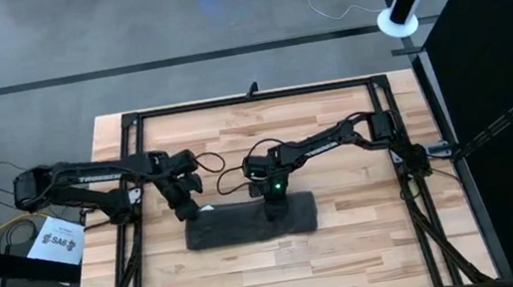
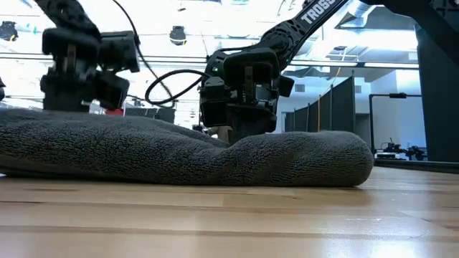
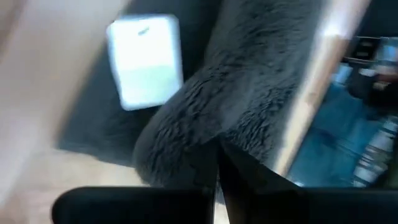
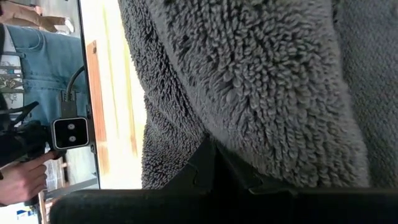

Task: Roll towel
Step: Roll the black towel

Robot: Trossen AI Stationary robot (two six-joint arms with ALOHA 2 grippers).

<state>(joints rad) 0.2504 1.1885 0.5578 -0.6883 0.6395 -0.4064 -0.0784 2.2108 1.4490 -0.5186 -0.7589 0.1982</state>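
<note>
Dark charcoal-grey terry towel (image 1: 250,221) lies as a long folded strip across the middle of my light wooden plank table (image 1: 256,284), long side running left to right. Its small white label (image 3: 145,61) shows in the left wrist view; from above it's a white speck at the far edge beside the left gripper.

Left pincer (image 1: 189,210) sits at the towel's far edge near the left end. Its fingers (image 3: 239,177) meet in a point with pile bunched over them, so I read it as clamped on the towel's edge. That view is smeared.

Right pincer (image 1: 278,193) is on the far edge just right of centre, a green light on its wrist. Its fingers (image 4: 214,165) are pinched together, buried in the pile, gripping the towel.

From the low view the towel's bulk hides both sets of fingertips and the far edge.

Black metal frame (image 1: 255,96) rings the table. Beyond the table edge, a person's hand (image 4: 22,177) holds a small camera device (image 4: 69,133).
</note>
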